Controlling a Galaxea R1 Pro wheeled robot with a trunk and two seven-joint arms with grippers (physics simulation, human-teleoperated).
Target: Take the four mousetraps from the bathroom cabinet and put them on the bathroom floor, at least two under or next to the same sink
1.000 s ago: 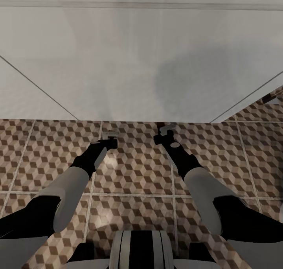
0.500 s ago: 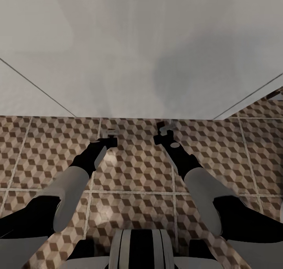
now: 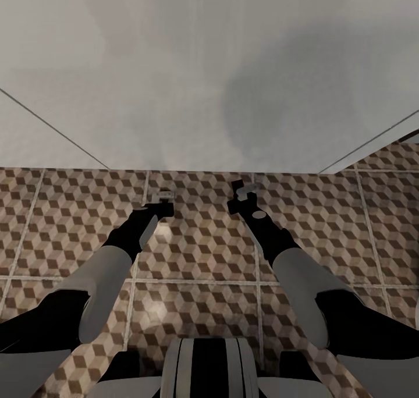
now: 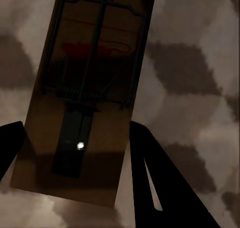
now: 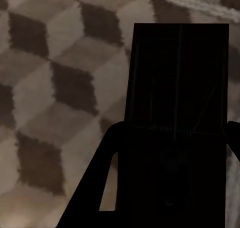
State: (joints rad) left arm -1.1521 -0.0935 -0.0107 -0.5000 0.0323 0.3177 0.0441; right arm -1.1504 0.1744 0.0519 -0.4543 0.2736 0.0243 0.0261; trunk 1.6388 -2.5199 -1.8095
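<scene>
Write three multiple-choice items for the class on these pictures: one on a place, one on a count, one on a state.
1. What lies below both arms?
A. patterned tiled floor
B. wooden tabletop
C. carpet

2. How many mousetraps do the wrist views show?
A. none
B. two
C. four

3. What is the left pincer doing?
A. open, empty
B. shut on a mousetrap
C. holding a cup

Answers:
1 A: the bathroom floor with its cube pattern spreads under the arms.
2 B: one mousetrap in the left wrist view, another mousetrap in the right.
3 B: the left pincer has fingers flanking the board.
</scene>
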